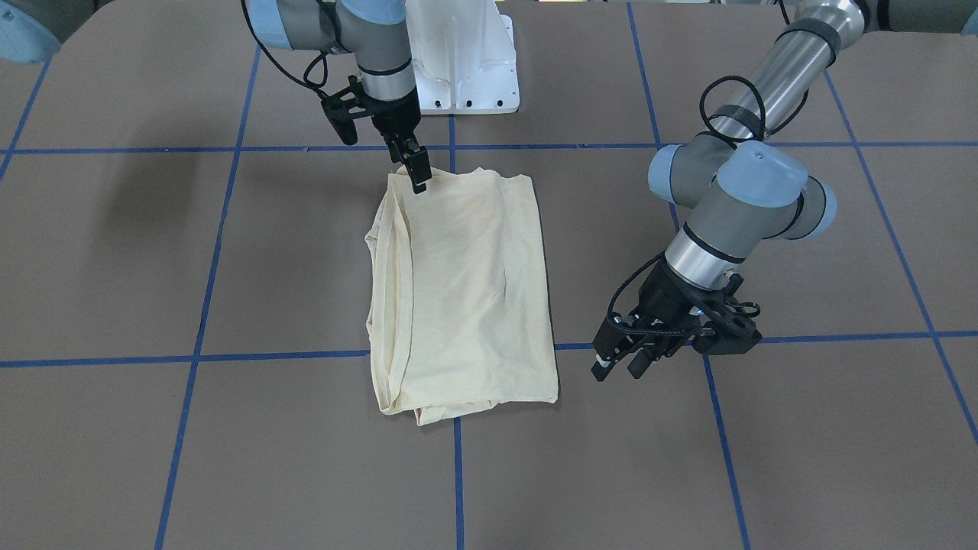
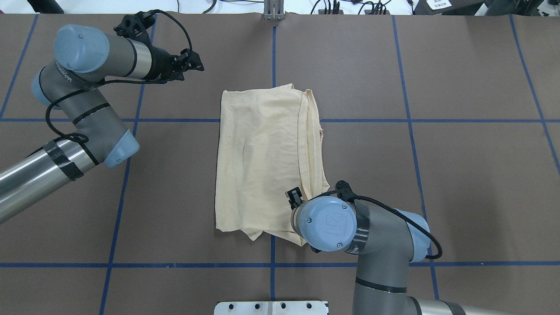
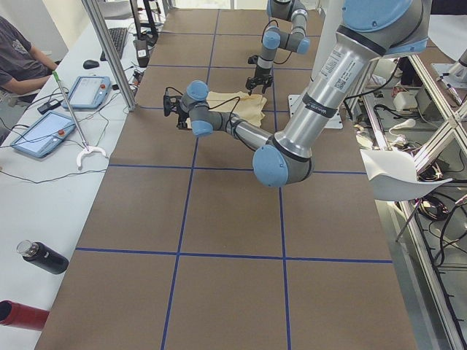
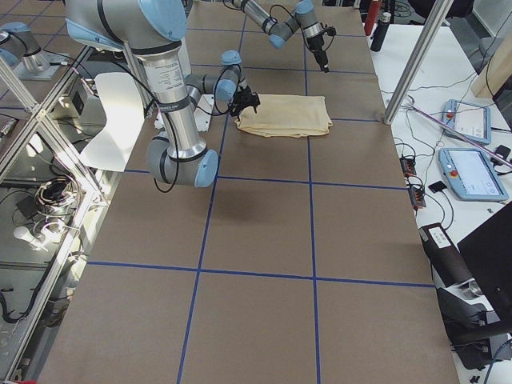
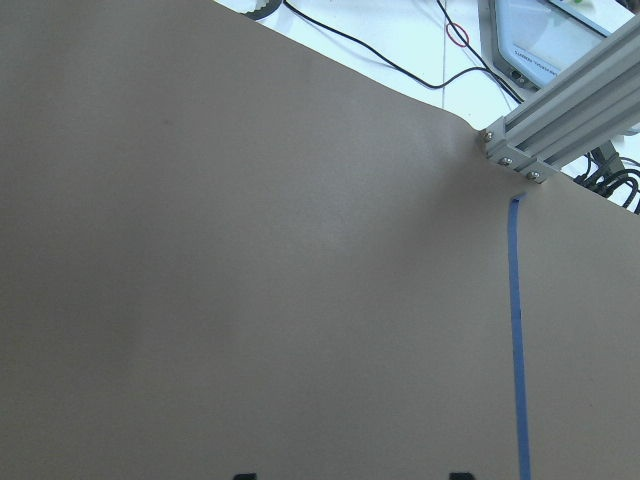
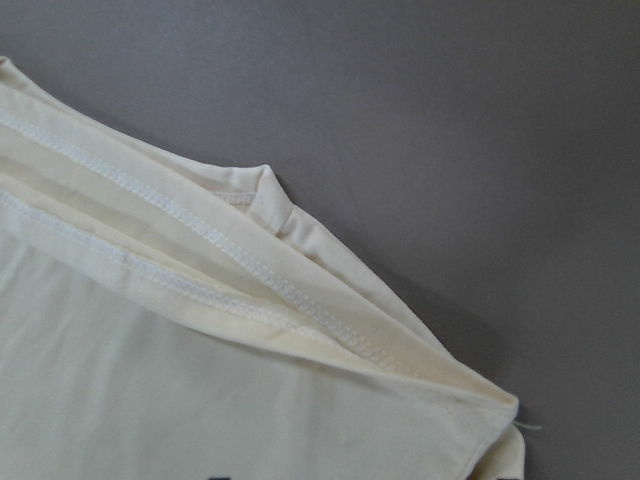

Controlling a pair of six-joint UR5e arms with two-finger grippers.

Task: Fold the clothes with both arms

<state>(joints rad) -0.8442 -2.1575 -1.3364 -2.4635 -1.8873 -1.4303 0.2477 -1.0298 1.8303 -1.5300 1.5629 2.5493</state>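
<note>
One folded T-shirt (image 1: 466, 290) on brown table (image 1: 153, 267)

The pale cream-yellow long-sleeved T-shirt (image 1: 466, 290) is thin, matt cloth, soft and lightly creased; the right wrist view shows fine rows of stitching along its layered hems. The table (image 1: 764, 473) has a smooth, matt brown covering that looks like paper, crossed by strips of faintly shiny blue tape (image 1: 275, 356). The jointed left arm (image 1: 795, 65) and right arm (image 1: 382, 46) have bright brushed-metal tubes, dull grey joints and smooth light blue plastic caps. The black left hand (image 1: 617, 372) and right hand (image 1: 419, 179) look matt. The white pedestal base (image 1: 477, 69) is glossy.
</note>
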